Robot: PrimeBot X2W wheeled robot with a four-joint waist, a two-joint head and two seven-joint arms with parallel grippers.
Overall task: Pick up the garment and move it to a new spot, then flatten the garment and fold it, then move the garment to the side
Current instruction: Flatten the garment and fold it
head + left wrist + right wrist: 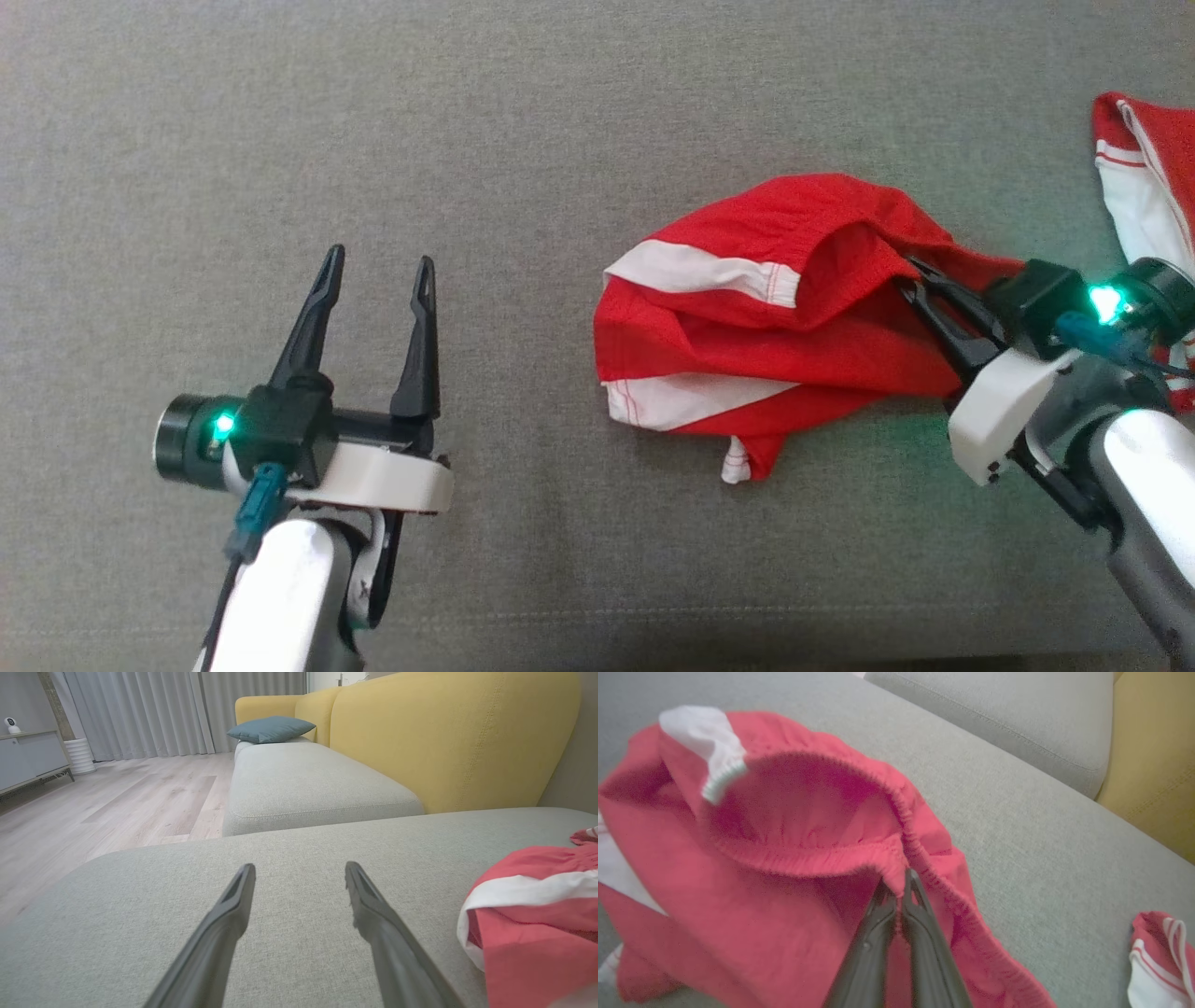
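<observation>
A crumpled red fabric garment (pixel 766 345) with white side bands lies right of centre on the grey woven sofa cushion (pixel 280 112). The right jaws are clenched on its gathered elastic waistband (pixel 822 861). The left jaws stand released over bare cushion at lower left, well apart from the garment. Another red-and-white cloth (pixel 1144 177) lies at the upper right edge.

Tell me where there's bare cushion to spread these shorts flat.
Widest bare stretch: the grey cushion left of the red shorts, above and around the open left gripper. A narrower strip runs below the shorts. Crowded on the right: the right gripper, shut on the waistband, and a second red-and-white garment.
</observation>
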